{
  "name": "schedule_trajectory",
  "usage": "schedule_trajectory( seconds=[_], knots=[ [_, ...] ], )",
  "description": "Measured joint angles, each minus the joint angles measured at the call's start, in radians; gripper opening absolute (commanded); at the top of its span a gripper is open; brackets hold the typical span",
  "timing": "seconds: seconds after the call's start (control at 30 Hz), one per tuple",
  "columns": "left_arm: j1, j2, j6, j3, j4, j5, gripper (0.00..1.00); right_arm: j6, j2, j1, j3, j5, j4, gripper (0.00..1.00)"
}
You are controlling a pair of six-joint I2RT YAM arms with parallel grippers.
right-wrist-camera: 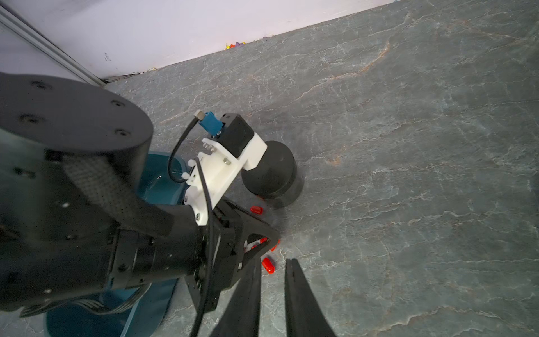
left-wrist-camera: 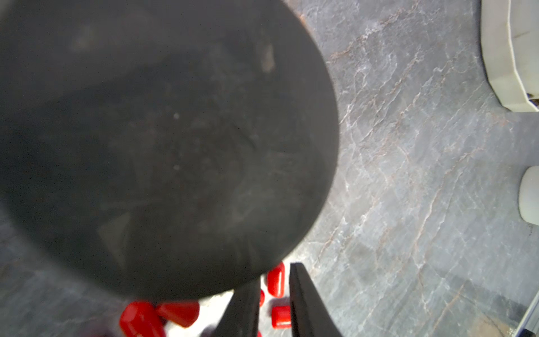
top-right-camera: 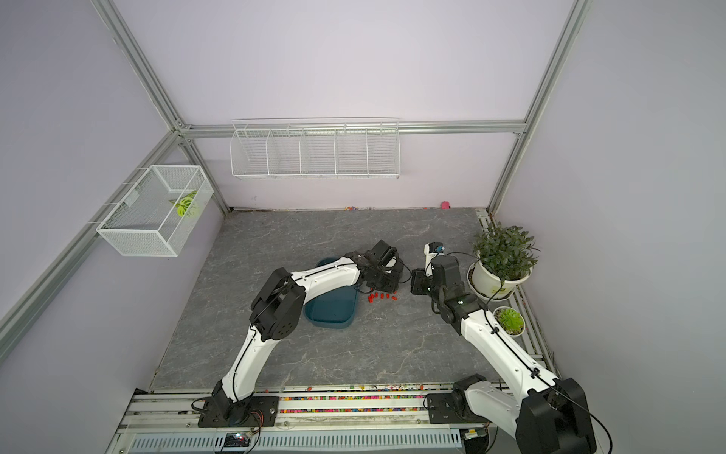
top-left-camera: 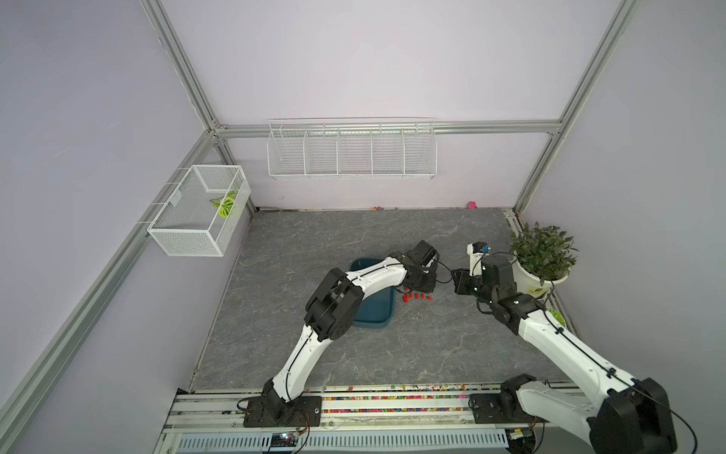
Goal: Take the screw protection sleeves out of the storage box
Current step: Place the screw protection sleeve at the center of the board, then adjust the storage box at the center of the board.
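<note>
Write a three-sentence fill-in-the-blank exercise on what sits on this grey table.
The tiny red cylindrical plastic screw protection sleeves lie on the grey marbled tabletop, not inside the dark teal rectangular plastic storage box but ____ it.
The small round plastic canister near them is ____ in colour.
The leafy green plant stands in a round ____ pot.
Missing words: outside; black; white.

Red sleeves, teal box, grey veined tabletop, canister seemingly black.
</note>
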Motion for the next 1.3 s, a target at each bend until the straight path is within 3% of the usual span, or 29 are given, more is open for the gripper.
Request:
schedule_trajectory(
  seconds=[0.27,0.77,0.87,1.0,1.3],
  knots=[
    [0.000,-0.090,-0.001,-0.107,0.049,-0.048,0.27,0.000,0.000,0.000,0.000,0.000,0.000,0.20],
    [0.000,-0.513,-0.028,-0.381,0.196,-0.226,0.27,-0.005,0.009,0.023,0.011,-0.025,-0.003,0.23],
    [0.011,-0.588,-0.062,-0.444,0.188,-0.283,0.28,-0.003,0.051,0.044,0.048,-0.051,-0.005,0.29],
    [0.079,-0.706,-0.107,-0.573,0.188,-0.314,0.27,-0.007,0.144,0.111,0.135,-0.076,-0.037,0.37],
    [0.272,-0.857,-0.164,-0.794,0.225,-0.281,0.27,-0.012,0.306,0.248,0.264,-0.100,-0.087,0.40]
  ],
)
